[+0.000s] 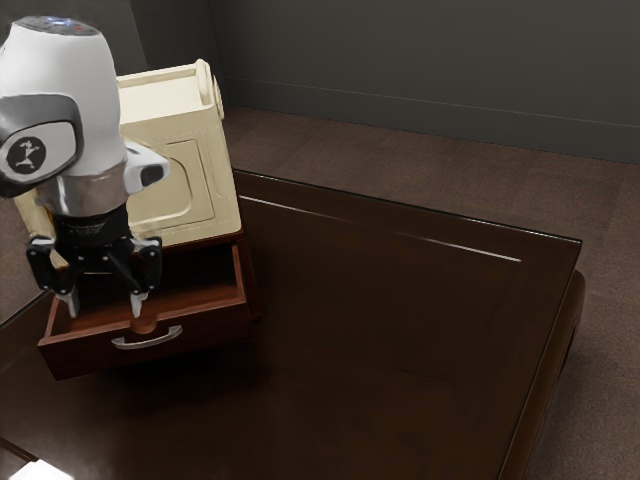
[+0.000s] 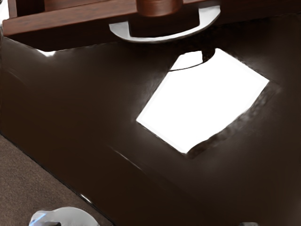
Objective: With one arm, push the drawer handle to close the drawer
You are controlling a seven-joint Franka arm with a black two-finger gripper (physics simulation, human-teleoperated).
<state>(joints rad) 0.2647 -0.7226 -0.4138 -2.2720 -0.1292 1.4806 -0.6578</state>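
My gripper [image 1: 103, 304] is open in the exterior view, its two fingers spread wide above or just inside the pulled-out drawer; their exact height cannot be told. The reddish-brown wooden drawer [image 1: 85, 358] stands well out from under a cream cabinet. A curved silver handle [image 1: 148, 340] is fixed to the outside of its front, and the fingers do not touch it. In the wrist view the drawer front [image 2: 70, 29] runs along the upper edge, with the silver handle [image 2: 164, 37] bowing outward from it.
The cream cabinet [image 1: 205, 150] rises behind the drawer. A dark glossy table [image 1: 400, 340] extends toward the exterior view's right. A bright white reflection [image 2: 202, 103] lies on the tabletop beyond the handle. A rounded grey thing [image 2: 66, 217] sits by the table's edge.
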